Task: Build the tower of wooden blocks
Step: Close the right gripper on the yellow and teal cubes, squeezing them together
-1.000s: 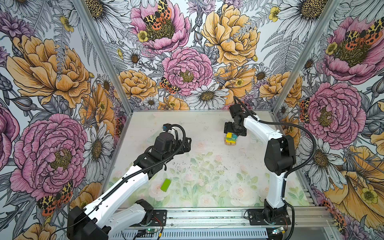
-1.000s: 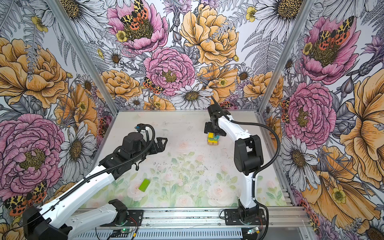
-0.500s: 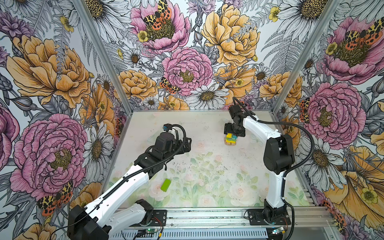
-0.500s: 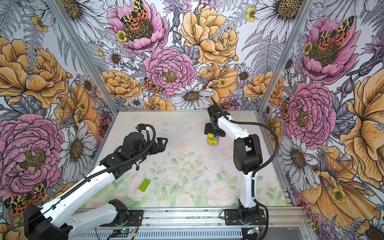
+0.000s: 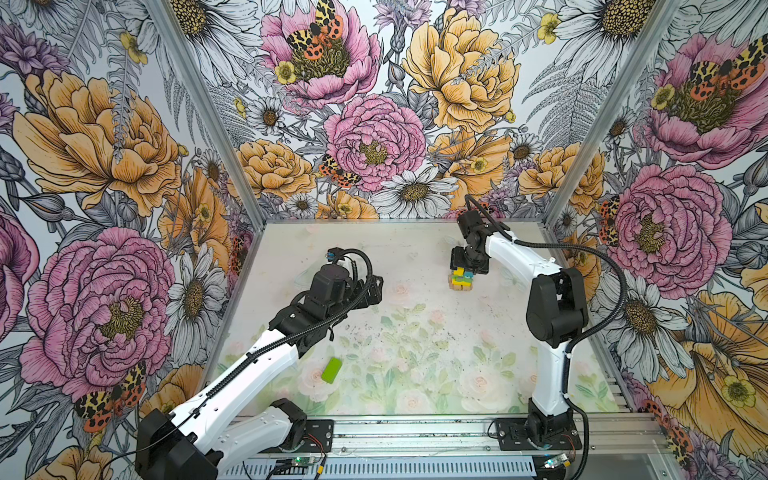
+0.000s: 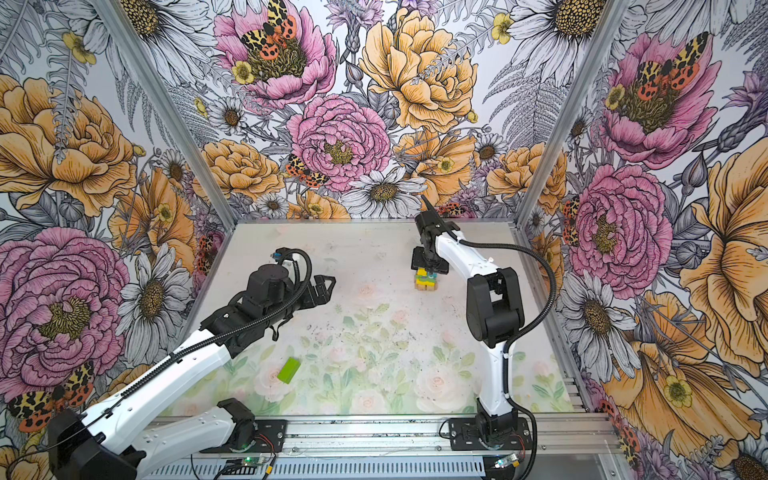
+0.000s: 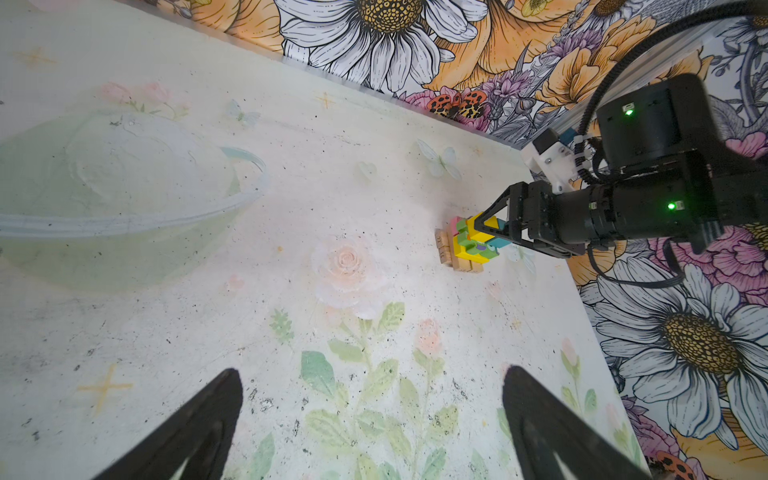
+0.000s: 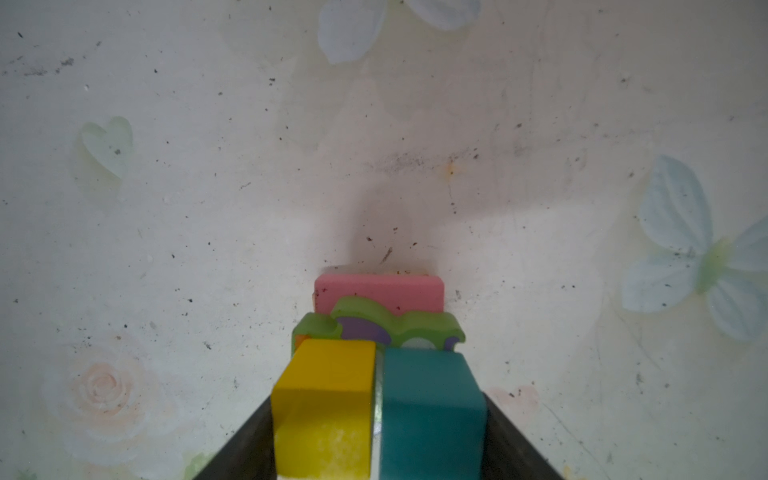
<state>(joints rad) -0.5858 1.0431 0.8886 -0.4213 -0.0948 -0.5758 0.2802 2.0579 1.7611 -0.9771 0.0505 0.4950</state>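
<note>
Lime-green block [image 5: 331, 370] is shown diagonal at the counter's [image 5: 415, 353] front, nearest the released left pincer [image 7: 371, 374]; tower [image 5: 461, 281] is clasped by right pincer [image 8: 378, 399].

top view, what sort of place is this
Probably a robot lab enclosure: left arm and right arm bolted to an aluminium rail, flower-printed walls boxing in the tabletop, a toy-block tower on it.

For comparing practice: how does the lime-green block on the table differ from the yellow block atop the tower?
The lime-green block lies alone on the table, far from the tower; the yellow block tops it, beside a teal block. Nothing surrounds the lime-green block; the right gripper straddles the yellow and teal pair. Both are brightly painted.
</note>
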